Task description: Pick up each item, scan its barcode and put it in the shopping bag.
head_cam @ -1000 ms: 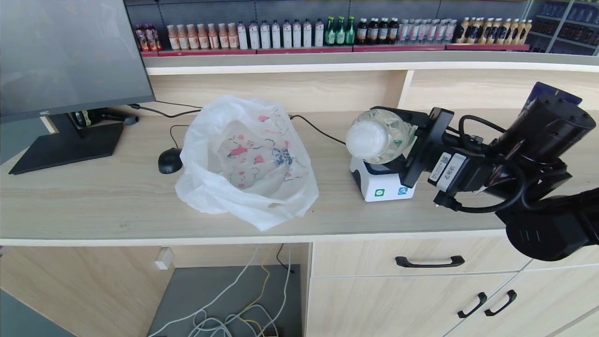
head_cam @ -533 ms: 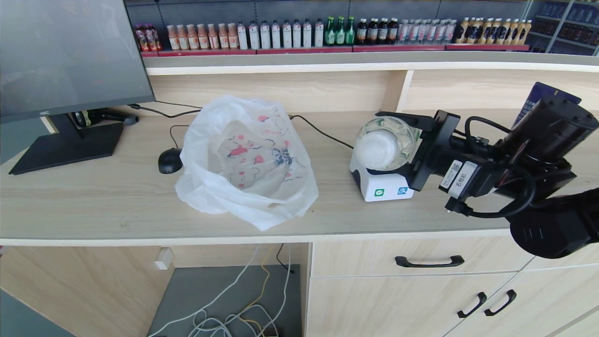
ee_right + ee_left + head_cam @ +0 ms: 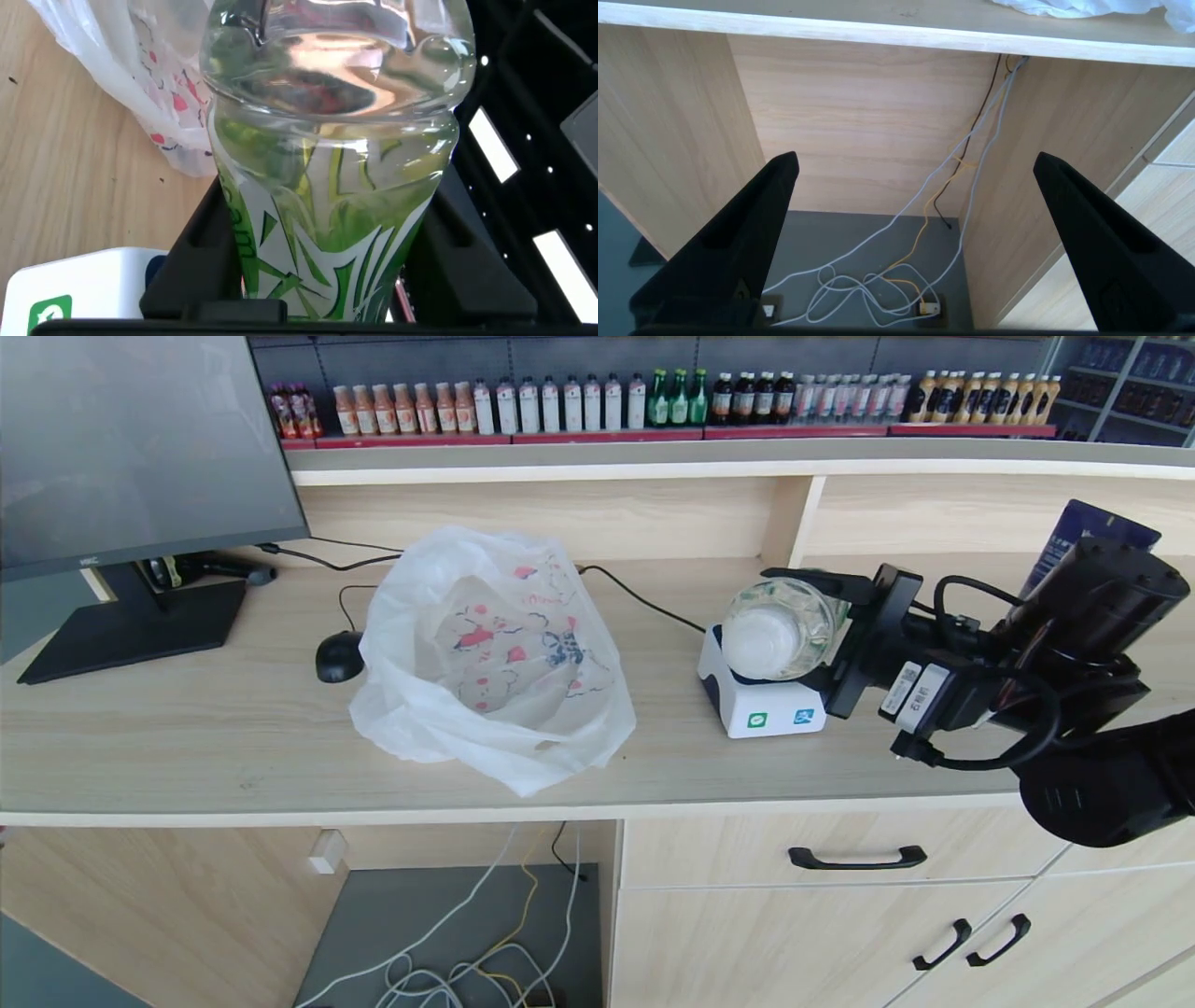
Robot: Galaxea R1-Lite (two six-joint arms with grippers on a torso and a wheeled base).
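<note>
My right gripper (image 3: 814, 621) is shut on a clear plastic bottle (image 3: 778, 628) with a green and white label (image 3: 322, 257) and a white cap. It holds the bottle roughly upright just above the white barcode scanner (image 3: 761, 702) on the counter. The bottle's cap end points up. The white shopping bag (image 3: 490, 653) lies open on the counter to the scanner's left; a corner of this bag (image 3: 140, 65) lies behind the bottle in the right wrist view. My left gripper (image 3: 915, 243) is open in front of the counter, with nothing between its fingers.
A monitor (image 3: 131, 448) on a black stand occupies the counter's far left, with a black mouse (image 3: 338, 656) and cables beside the bag. A dark blue item (image 3: 1074, 537) stands at the back right. Cables (image 3: 906, 271) hang under the counter. Drawers (image 3: 854, 854) sit below.
My right gripper has moved the bottle only slightly, keeping it above the scanner.
</note>
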